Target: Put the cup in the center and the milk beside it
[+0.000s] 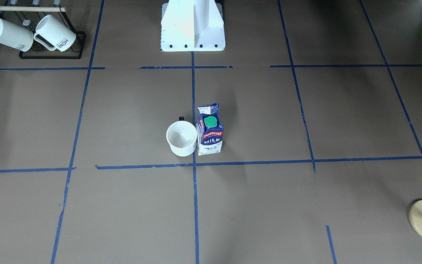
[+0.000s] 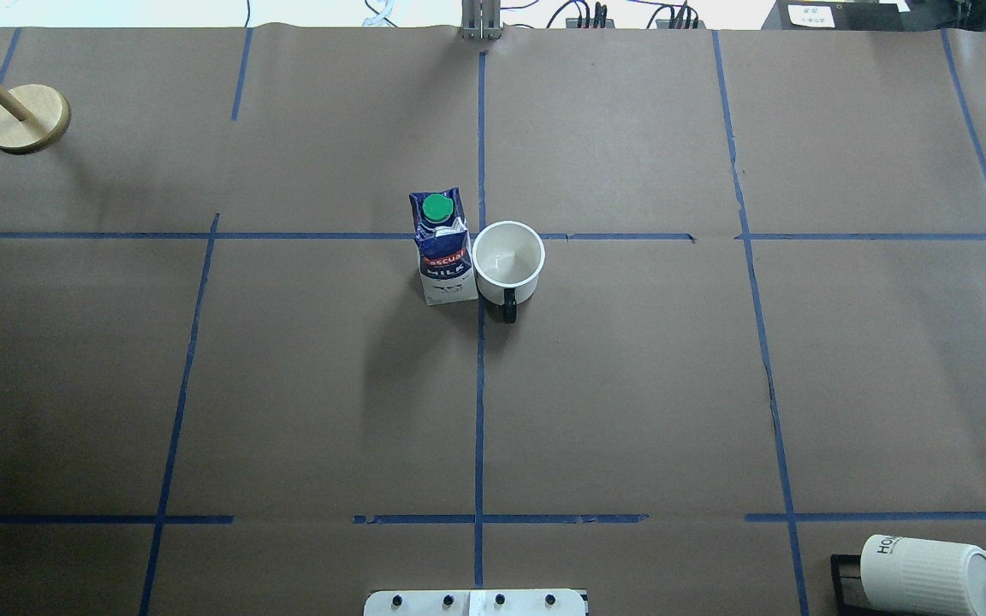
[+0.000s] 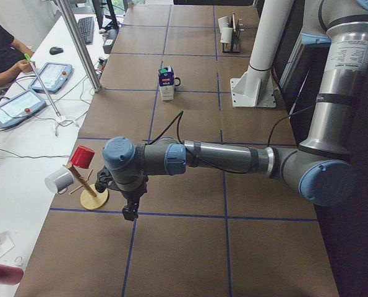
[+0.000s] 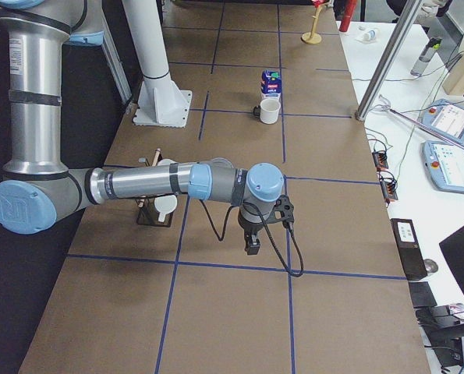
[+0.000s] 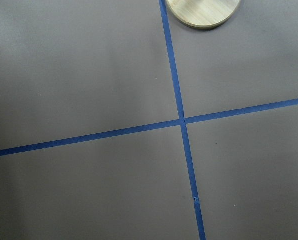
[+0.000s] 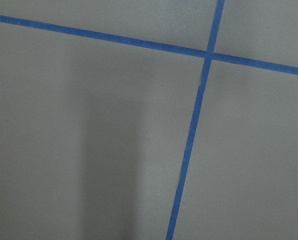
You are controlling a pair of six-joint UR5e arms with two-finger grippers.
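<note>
Exterior left view is the only one that catches the left gripper (image 3: 130, 212): it hangs pointing down over a blue tape line near the table's end, too small and dark to tell whether its fingers are apart or closed. Just beside it stands a wooden stand (image 3: 92, 197) carrying a red cup and a white cup. The left wrist camera shows none of the fingers, only a tape crossing and the rim of the stand's round base (image 5: 201, 12).

The right gripper (image 4: 253, 248) appears only in the exterior right view, likewise pointing down above the brown paper; its opening cannot be told either. Behind its arm is a black rack (image 4: 154, 214). The front-facing view shows that the rack (image 1: 51, 55) holds two ribbed mugs (image 1: 55, 35).

Neither arm enters the overhead or front-facing views. These two show the cup (image 2: 507, 261) upright and empty, just on the robot's side of the center crossing (image 2: 481, 236), handle toward the robot. The milk (image 2: 442, 252) stands upright close against the cup on the robot's left, across the centre line; whether they touch is unclear.
</note>
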